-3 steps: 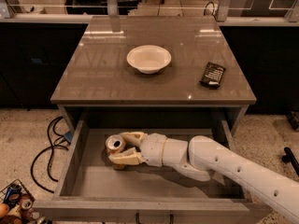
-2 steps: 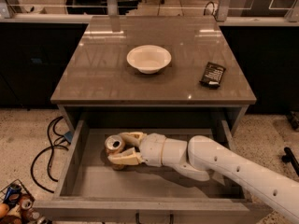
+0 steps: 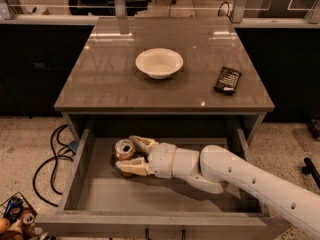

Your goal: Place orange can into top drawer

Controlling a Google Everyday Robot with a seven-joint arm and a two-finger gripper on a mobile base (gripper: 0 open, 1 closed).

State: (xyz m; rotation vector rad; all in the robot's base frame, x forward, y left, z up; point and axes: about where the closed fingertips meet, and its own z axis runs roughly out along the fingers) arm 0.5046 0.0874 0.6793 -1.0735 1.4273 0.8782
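At the very front, the drawer (image 3: 150, 196) stands pulled fully out from under the bench (image 3: 105, 81). Its grey front rim runs along the bottom edge, and the dark handle (image 3: 164, 232) is just visible below it. Left of that corner, on the speckled floor, a wire basket (image 3: 15, 219) holds a few small items, one of them a blue can.

The white arm (image 3: 250, 176) enters from the lower right, crosses the drawer's right wall and reaches leftward over the drawer floor. The claw (image 3: 126, 154) is at its end, in the left half of the drawer and towards the back.

Its two tan fingers (image 3: 142, 143) are open around the can (image 3: 124, 149), one along the far side and one along the near side. The can stands upright inside the drawer, with its silver top facing up. It rests on the drawer floor. The rest of the drawer floor shows bare grey.

Black cable (image 3: 50, 159) loops on the floor left of the drawer.

On the bench top, a white bowl (image 3: 159, 63) sits upright near the middle. A black packet (image 3: 227, 79) lies flat well to its right, near the right edge. Behind the bench are a dark wall, a glass partition and chair bases.
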